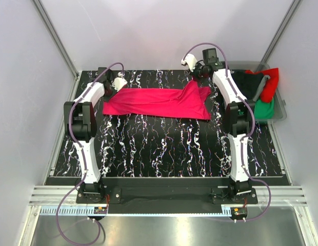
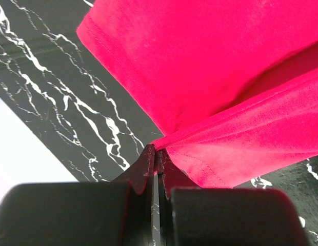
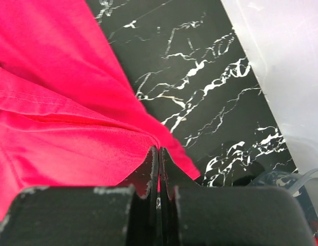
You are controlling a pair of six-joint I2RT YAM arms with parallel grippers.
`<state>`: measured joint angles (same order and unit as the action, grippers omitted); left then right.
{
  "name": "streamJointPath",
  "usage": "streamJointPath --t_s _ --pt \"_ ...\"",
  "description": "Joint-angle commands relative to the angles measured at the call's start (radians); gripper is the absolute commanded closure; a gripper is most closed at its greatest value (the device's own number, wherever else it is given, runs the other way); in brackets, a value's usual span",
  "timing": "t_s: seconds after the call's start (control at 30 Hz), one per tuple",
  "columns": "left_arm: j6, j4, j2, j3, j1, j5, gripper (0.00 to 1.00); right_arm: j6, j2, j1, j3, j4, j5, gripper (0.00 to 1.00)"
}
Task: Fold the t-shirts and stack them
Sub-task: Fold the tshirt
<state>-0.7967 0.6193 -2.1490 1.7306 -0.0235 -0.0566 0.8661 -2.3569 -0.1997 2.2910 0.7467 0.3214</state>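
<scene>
Marbled table [image 1: 164,154]; fingers [image 2: 141,177] pinch tee [image 1: 154,102] edges.

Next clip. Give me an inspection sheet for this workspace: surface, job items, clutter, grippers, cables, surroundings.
Surface: black marbled table.
Job's things: crimson-pink t-shirt spread across the far side; black shirt, red shirt and green shirt heaped in the grey bin, right.
Clutter: nothing seen.
Grippers: left gripper and right gripper each shut on the crimson-pink t-shirt's edge.
Cables: purple cables loop along both arms.
Surroundings: pale walls; metal rail at near edge.
</scene>
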Motion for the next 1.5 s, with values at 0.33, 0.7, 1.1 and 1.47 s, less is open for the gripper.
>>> streamJointPath --t_s 0.33,0.7,1.1,1.47 --pt "-0.001 -0.01 -0.037 0.087 0.005 -0.063 0.72 -0.012 -0.148 0.02 0.205 0.011 -0.041 1.0" --pt "0.162 -0.125 0.259 -0.12 -0.019 0.014 0.4 -0.27 0.039 0.04 0.107 -0.009 -0.127 0.56" --pt "0.165 -0.012 0.118 -0.14 -0.021 0.051 0.63 -0.188 0.254 0.069 -0.484 0.101 -0.028 0.6" --pt "0.16 0.04 -0.002 -0.043 -0.021 0.034 0.64 -0.162 0.188 0.082 -0.521 0.16 -0.015 0.62"
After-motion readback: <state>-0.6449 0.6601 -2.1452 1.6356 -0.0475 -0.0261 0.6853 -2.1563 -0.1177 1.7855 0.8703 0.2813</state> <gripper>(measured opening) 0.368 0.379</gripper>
